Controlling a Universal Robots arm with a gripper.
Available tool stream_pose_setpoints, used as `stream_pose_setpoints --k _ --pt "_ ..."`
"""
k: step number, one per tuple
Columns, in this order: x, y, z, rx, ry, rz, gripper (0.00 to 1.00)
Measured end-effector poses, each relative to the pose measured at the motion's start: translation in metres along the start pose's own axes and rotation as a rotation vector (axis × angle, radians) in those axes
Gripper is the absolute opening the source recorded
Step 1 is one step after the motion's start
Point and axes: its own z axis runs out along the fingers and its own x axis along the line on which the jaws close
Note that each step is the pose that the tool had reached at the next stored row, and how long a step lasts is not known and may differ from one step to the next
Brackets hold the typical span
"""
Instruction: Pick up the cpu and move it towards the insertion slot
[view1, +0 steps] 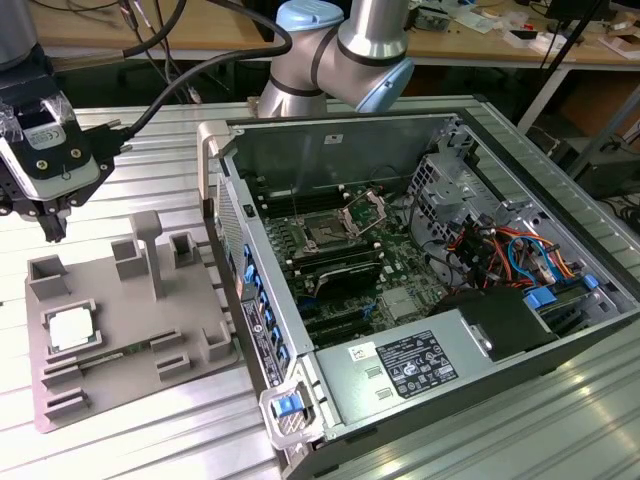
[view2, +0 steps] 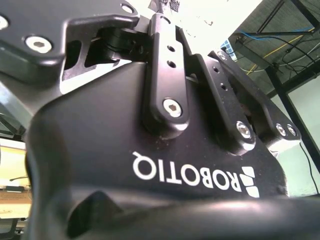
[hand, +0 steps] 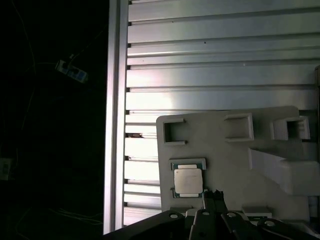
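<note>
Grey tray (view1: 125, 318) with silvery cpu (view1: 72, 328) in its pocket, tool (view1: 52, 224) nearby, grip shut and empty

Very near I see my gripper (view2: 150, 165), its black body with two link bars (view2: 167, 75) and bright screws (view2: 172, 107), and far behind it some cables (view2: 260, 36).

The arm (view1: 372, 25) is a brushed silver tube with rounded joints closed by pale blue caps (view1: 388, 88). Thick black cables (view1: 190, 72) loop to the wrist, where a black housing (view1: 62, 170) carries a white plate (view1: 42, 140). The gripper (hand: 212, 196) is matte black. In the second wrist view its linkage bars (view2: 167, 75) are pinned by silver hex screws (view2: 173, 108), and white lettering (view2: 195, 175) runs across the body.
</note>
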Motion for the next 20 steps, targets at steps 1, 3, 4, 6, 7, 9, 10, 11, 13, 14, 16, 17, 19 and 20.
stream_pose_setpoints --k 1,3,4,6,7,9,10,11,13,14,16,17,19,20 --pt "0.0 0.0 0.0003 0.0 0.0 0.0 0.11" --pt "0.0 0.0 0.0008 0.0 0.0 0.0 0.11" --pt "0.0 0.0 0.0011 0.0 0.0 0.0 0.11" --pt "0.0 -0.0001 0.0016 0.0 0.0 0.0 0.11" --pt "0.0 -0.0001 0.0019 0.0 0.0001 0.0 0.11" --pt "0.0 -0.0001 0.0022 0.0 0.0 0.0 0.11" --pt "0.0 -0.0001 0.0025 0.0 0.0 0.0 0.11" --pt "0.0 -0.0001 0.0027 0.0 0.0001 0.0 0.11" --pt "0.0 -0.0001 0.0032 0.0001 0.0 0.0 0.11" --pt "0.0 -0.0001 0.0035 0.0001 0.0001 0.0 0.11" --pt "0.0 -0.0002 0.0038 0.0001 0.0001 0.0 0.11" --pt "0.0 -0.0002 0.0041 0.0001 0.0 0.0 0.11" --pt "0.0 -0.0002 0.0044 0.0001 0.0 0.0 0.11" --pt "0.0 -0.0002 0.0045 0.0001 0.0 0.0 0.11"
